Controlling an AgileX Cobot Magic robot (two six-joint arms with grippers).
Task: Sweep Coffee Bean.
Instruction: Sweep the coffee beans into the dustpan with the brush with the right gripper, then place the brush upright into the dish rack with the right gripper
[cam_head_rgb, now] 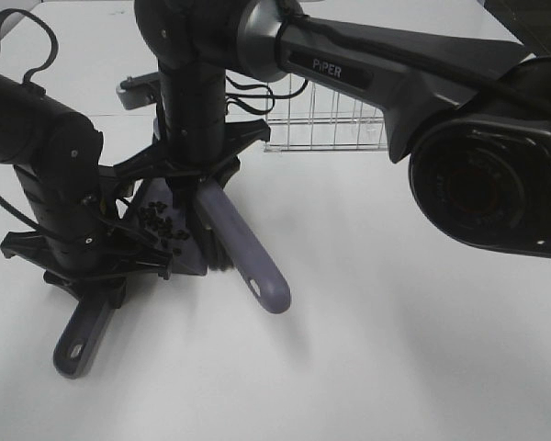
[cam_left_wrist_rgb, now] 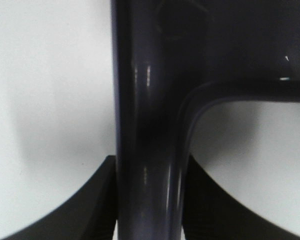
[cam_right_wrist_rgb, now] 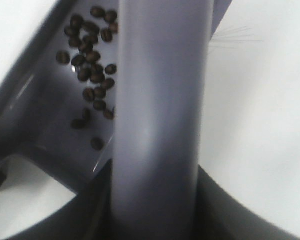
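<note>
I'd keep the dustpan [cam_right_wrist_rgb: 42,122] level and brush strokes short, since the coffee bean [cam_head_rgb: 161,223] cluster sits loose on its blade. L gripper [cam_head_rgb: 84,262] is clamped on the dustpan handle [cam_head_rgb: 78,338]. R gripper [cam_head_rgb: 200,163] is clamped on the brush handle [cam_head_rgb: 246,253]; bristles mostly hidden.

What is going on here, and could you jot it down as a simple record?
Left gripper: shut on the handle of the dustpan
Right gripper: shut on the handle of the brush
Coffee beans: loose cluster lying on the dustpan
Wire basket: behind the arms, on the table
Table: white
</note>
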